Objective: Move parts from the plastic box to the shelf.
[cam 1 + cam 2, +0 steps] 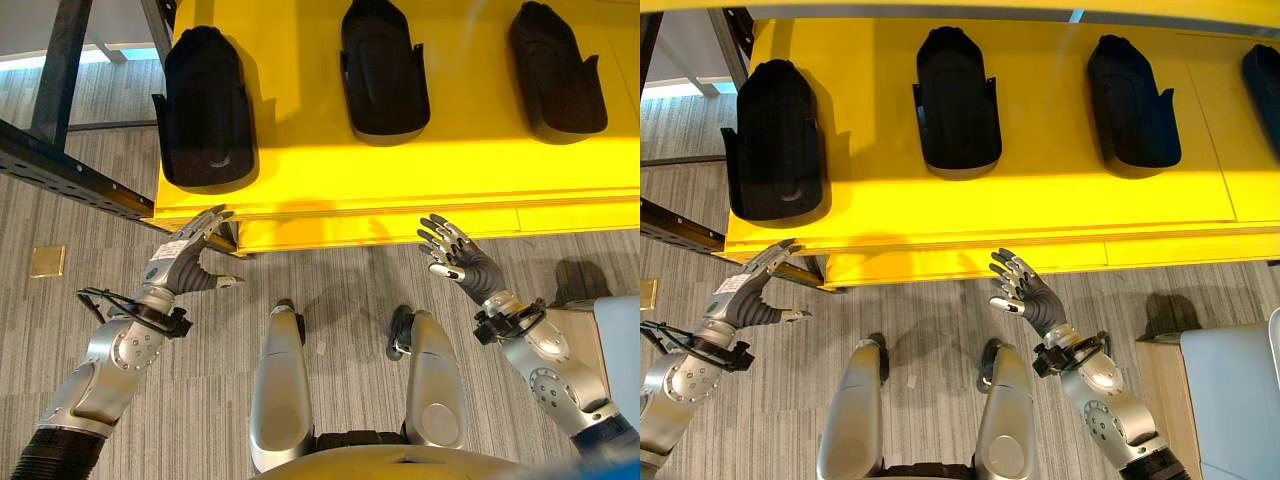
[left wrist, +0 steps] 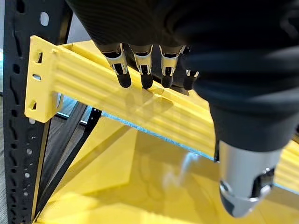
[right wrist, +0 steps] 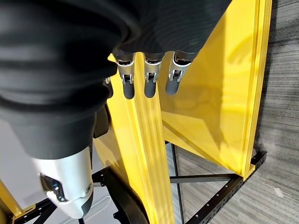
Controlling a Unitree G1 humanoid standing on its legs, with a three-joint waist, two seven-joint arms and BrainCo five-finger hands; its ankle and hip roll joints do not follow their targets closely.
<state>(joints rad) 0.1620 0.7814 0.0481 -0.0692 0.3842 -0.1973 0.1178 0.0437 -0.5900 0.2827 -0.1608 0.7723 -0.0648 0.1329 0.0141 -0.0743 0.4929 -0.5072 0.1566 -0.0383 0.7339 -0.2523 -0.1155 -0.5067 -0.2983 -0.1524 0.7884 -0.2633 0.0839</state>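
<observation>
Three black moulded parts lie on the yellow shelf (image 1: 400,170): one at the left (image 1: 205,105), one in the middle (image 1: 383,68), one at the right (image 1: 555,70). A further part (image 1: 1265,80) shows at the shelf's far right edge. My left hand (image 1: 185,255) hangs open just below the shelf's front left corner, fingers straight, holding nothing. My right hand (image 1: 455,258) is open too, fingers spread, just under the shelf's front edge. In the wrist views the left fingers (image 2: 145,65) and right fingers (image 3: 149,74) point at the yellow shelf with nothing between them.
A black steel rack frame (image 1: 70,170) runs along the left of the shelf. A pale blue-grey box (image 1: 1235,400) stands at the lower right on a wooden surface. Grey striped carpet (image 1: 340,300) lies below the shelf.
</observation>
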